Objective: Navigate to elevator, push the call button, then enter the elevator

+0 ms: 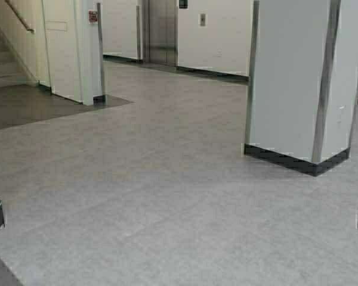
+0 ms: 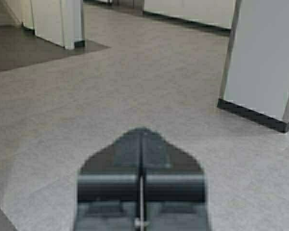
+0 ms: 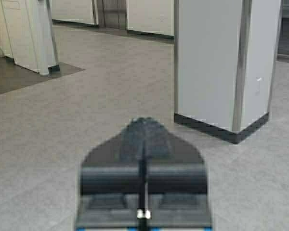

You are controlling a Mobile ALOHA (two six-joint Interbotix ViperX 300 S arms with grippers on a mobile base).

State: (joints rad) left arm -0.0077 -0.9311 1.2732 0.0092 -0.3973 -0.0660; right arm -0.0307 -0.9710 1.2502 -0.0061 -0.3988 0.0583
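The elevator (image 1: pixel 161 32) shows as tall steel doors in the far wall, across the open floor and a little left of centre. The call button (image 1: pixel 202 19) is a small grey plate on the white wall just right of those doors. The doors (image 3: pixel 113 11) are also visible far off in the right wrist view. My left gripper (image 2: pixel 142 132) is shut with nothing in it and points forward over the floor. My right gripper (image 3: pixel 143 121) is likewise shut and holds nothing. Both are held high and far from the elevator.
A wide white pillar (image 1: pixel 298 83) with steel corner strips and a dark base stands at the right. At the left are a white wall corner (image 1: pixel 86 53) carrying a red box (image 1: pixel 93 16), stairs (image 1: pixel 3 59) and a darker floor patch (image 1: pixel 36 104). Grey tiled floor (image 1: pixel 167 179) runs between them toward the far wall.
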